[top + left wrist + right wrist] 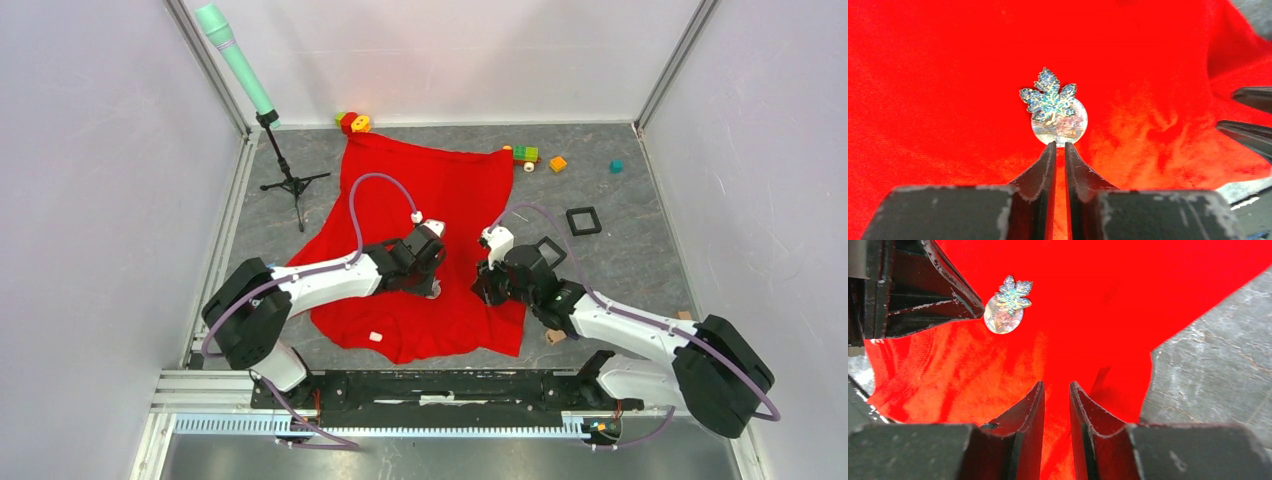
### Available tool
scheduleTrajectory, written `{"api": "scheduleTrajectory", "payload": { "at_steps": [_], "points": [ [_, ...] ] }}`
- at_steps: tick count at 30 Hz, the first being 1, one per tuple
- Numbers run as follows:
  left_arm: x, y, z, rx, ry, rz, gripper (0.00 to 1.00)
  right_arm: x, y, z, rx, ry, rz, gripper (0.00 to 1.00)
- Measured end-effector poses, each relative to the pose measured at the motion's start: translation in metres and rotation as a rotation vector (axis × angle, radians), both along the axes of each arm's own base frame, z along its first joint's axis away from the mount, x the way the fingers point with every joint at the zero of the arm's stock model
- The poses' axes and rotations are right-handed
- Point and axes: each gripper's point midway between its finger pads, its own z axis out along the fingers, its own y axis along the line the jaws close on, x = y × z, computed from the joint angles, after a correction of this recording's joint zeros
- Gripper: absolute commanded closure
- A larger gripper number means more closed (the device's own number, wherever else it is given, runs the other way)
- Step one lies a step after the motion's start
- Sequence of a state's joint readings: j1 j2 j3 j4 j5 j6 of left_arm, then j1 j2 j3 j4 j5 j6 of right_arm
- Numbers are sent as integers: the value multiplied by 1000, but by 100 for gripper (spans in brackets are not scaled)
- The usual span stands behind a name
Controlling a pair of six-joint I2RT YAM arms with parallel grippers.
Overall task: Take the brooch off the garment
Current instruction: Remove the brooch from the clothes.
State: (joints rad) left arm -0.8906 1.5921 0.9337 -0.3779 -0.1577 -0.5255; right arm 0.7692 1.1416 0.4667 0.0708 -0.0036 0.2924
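While the right gripper is above the garment, we note the brooch sitting on the garment just beyond the left gripper. Its jaws are nearly together, tips touching the brooch's round base. We cannot tell whether they grip it.

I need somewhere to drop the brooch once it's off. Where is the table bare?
Bare table between the black square tray and the right wall; also near the tripod, left of the garment. Crowded along the back by the toy blocks.
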Motion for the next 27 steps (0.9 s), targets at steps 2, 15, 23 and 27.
{"api": "scheduleTrajectory", "payload": {
  "at_steps": [2,15,23,27],
  "points": [
    [2,-4,7,-41,-9,-5,86,0,5,0,34,22,16,70],
    [-1,0,-2,33,7,2,10,-6,12,-17,181,166,52,65],
    [-4,-15,-14,184,-17,-29,25,-3,7,-14,199,152,32,63],
    [-2,-13,-21,221,-15,-12,31,0,1,-2,211,96,9,63]
  ]
}}
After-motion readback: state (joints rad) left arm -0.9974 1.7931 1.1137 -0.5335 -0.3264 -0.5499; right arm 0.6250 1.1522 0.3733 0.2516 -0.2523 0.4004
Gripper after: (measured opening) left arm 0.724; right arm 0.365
